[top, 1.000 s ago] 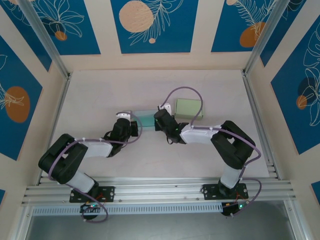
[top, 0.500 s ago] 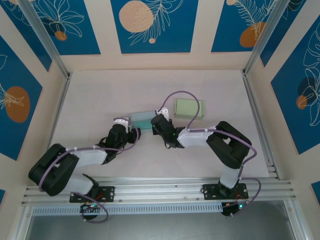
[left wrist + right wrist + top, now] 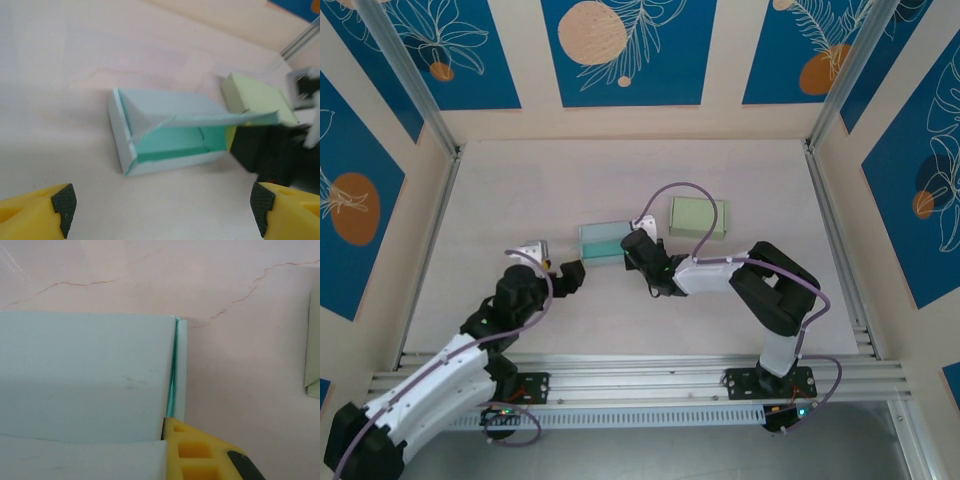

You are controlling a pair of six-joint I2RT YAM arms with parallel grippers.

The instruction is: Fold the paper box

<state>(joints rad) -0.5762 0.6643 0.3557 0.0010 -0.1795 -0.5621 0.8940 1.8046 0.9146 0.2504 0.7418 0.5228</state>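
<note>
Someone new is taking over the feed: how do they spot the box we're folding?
Look at the middle of the pale table, just ahead of the two arms. The teal box lies there, the right pincer pinching its right end. Unlike the closed light-green box behind and to its right, it is open, one flap raised.

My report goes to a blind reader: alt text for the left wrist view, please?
A half-folded pale teal paper box lies open, lid flap raised, the right pincer gripping its right end. The left pincer, open, frames it; a light green paper box lies behind.
</note>
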